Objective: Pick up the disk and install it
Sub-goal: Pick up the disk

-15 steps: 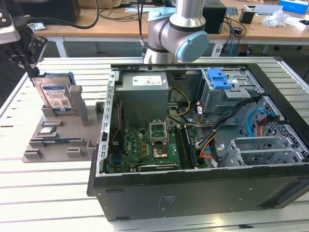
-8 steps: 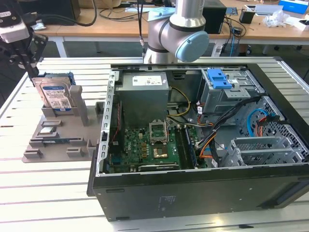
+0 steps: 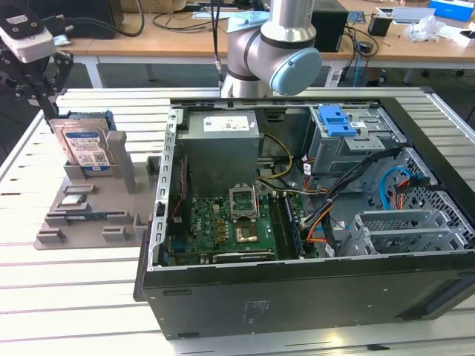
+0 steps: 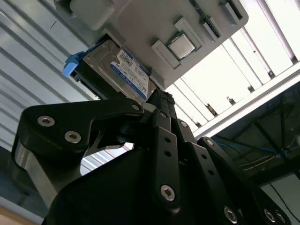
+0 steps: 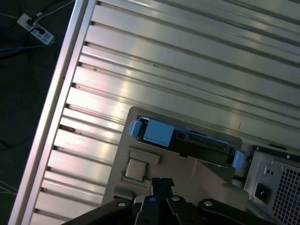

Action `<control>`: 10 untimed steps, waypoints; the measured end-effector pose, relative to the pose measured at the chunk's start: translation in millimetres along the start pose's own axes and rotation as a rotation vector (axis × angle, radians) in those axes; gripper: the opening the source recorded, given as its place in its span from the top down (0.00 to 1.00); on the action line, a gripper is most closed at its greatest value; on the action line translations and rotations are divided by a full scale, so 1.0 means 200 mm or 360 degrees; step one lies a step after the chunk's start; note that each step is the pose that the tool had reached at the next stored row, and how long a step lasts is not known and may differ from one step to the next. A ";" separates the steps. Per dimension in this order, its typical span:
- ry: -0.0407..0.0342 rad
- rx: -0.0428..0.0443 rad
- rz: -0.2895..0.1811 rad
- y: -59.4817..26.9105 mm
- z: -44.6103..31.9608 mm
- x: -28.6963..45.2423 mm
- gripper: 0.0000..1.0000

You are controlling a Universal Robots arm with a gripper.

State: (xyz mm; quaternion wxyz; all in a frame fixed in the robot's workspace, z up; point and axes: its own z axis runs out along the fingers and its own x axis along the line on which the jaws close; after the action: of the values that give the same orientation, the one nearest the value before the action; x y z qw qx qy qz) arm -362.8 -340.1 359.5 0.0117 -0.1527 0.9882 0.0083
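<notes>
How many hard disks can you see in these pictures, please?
1. The disk stands on edge in the grey holder at the exterior view's left, beside the open computer case. Others may be hidden inside the case's cages.

The flat silver-and-black disk [image 3: 84, 147] has a white and blue label and blue plastic rails on its sides. The moulded plastic holder [image 3: 89, 215] is plain grey all over. The ribbed metal worktop [image 3: 74, 274] is shiny silver with long straight stripes. The jointed metal end effector [image 4: 159, 101] is black. The big open computer case [image 3: 297, 297] is black outside. Inside, the flat circuit board [image 3: 223, 222] is green and the plastic latch [image 3: 338, 119] is bright blue.
</notes>
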 end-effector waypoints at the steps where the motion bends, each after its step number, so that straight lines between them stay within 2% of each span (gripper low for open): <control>1: 0.0000 -0.0001 -0.0030 0.000 0.000 0.000 0.89; 6: 0.0003 -0.0006 -0.0219 0.000 0.000 0.000 0.89; 10: 0.0004 -0.0008 -0.0315 0.000 0.000 0.000 0.89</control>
State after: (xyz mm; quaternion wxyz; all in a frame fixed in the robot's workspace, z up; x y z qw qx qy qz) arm -362.8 -340.1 359.4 0.0108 -0.2497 0.9682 0.0095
